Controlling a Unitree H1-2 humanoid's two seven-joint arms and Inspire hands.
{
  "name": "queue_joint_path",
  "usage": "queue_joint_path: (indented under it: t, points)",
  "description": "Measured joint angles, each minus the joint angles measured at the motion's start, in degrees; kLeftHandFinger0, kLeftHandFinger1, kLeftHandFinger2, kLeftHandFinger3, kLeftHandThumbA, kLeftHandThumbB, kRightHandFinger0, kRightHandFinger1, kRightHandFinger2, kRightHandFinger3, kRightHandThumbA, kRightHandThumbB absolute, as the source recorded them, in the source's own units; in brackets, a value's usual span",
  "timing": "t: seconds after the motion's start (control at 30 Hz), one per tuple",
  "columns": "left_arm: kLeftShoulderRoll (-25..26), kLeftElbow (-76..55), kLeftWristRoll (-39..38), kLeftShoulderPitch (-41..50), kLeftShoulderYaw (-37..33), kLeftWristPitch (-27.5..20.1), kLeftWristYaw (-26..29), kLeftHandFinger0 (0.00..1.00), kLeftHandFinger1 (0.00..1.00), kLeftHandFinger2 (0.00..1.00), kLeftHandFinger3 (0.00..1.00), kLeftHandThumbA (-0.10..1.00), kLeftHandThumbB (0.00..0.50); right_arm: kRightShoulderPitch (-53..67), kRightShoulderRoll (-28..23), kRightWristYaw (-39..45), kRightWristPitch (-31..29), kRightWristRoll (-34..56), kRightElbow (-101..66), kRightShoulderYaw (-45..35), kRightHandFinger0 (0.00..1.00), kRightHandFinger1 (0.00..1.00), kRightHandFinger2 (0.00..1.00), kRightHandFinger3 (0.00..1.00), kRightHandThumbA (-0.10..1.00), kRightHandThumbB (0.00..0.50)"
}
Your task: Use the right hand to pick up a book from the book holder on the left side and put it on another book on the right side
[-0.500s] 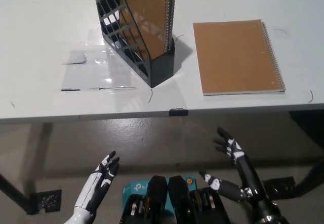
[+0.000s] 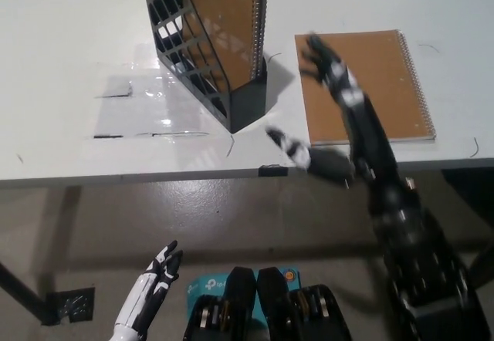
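The black right hand (image 2: 333, 117) hangs wide open over the flat book (image 2: 386, 86), fingers spread, holding nothing. Two spiral-bound books: that one on the tabletop (image 2: 77, 48), and another book (image 2: 224, 17) upright in the black holder (image 2: 204, 71), left of the hand. The white left hand (image 2: 150, 291) rests low, open.

The black book holder (image 2: 202, 44) runs off the top edge of the picture, and the spiral notebook (image 2: 231, 17) standing inside it is cut there too. The right hand (image 2: 328, 106) is motion-blurred, covering the left part of the flat notebook (image 2: 386, 79) near the table's (image 2: 62, 63) front edge.
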Motion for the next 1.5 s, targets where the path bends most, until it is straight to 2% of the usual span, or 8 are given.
queue_joint_path:
  t: [0.17,0.33,0.6,0.87,1.07,1.1,1.23,1.5]
  points:
    - [-0.07,0.25,-0.18,0.01,0.03,-0.71,-0.02,1.00,1.00,1.00,1.00,0.92,0.164,-8.58,1.08,-0.19,1.21,0.64,12.00,-2.45,1.00,1.00,1.00,1.00,0.89,0.271]
    - [-0.02,0.24,-0.07,0.02,0.02,-0.95,-0.02,1.00,1.00,1.00,1.00,0.94,0.159,-12.72,1.64,-0.75,1.21,0.79,18.81,-3.90,1.00,1.00,1.00,1.00,0.90,0.267]
    - [-0.02,0.25,0.10,0.03,-0.01,-1.36,-0.01,1.00,1.00,1.00,1.00,0.96,0.172,-16.35,2.10,-1.99,1.21,0.67,24.90,-5.01,1.00,1.00,1.00,1.00,1.00,0.330]
    - [-0.06,0.34,0.11,0.21,-0.02,-1.67,-0.02,1.00,1.00,1.00,1.00,0.94,0.176,-18.53,2.82,-2.49,1.05,0.61,28.12,-5.29,1.00,1.00,1.00,1.00,1.00,0.370]
    - [-0.10,0.42,0.06,0.56,-0.01,-1.93,-0.03,0.99,1.00,1.00,1.00,0.92,0.160,-20.14,3.01,-2.82,0.96,0.62,31.60,-5.54,1.00,1.00,1.00,1.00,1.00,0.362]
    - [-0.11,0.42,0.06,0.58,-0.01,-1.93,-0.02,1.00,1.00,1.00,1.00,0.92,0.151,-20.37,3.01,-2.88,0.93,0.61,32.02,-5.54,1.00,1.00,1.00,1.00,1.00,0.318]
    - [-0.19,0.40,0.08,0.63,-0.04,-1.93,-0.02,1.00,1.00,1.00,1.00,0.93,0.161,-22.16,3.01,-3.23,0.87,0.55,34.56,-5.53,1.00,1.00,1.00,1.00,1.00,0.301]
    - [-0.18,0.32,0.10,0.63,-0.03,-1.93,-0.02,1.00,1.00,1.00,1.00,0.93,0.158,-25.48,3.01,-3.93,0.86,0.48,37.39,-5.63,1.00,1.00,1.00,1.00,1.00,0.311]
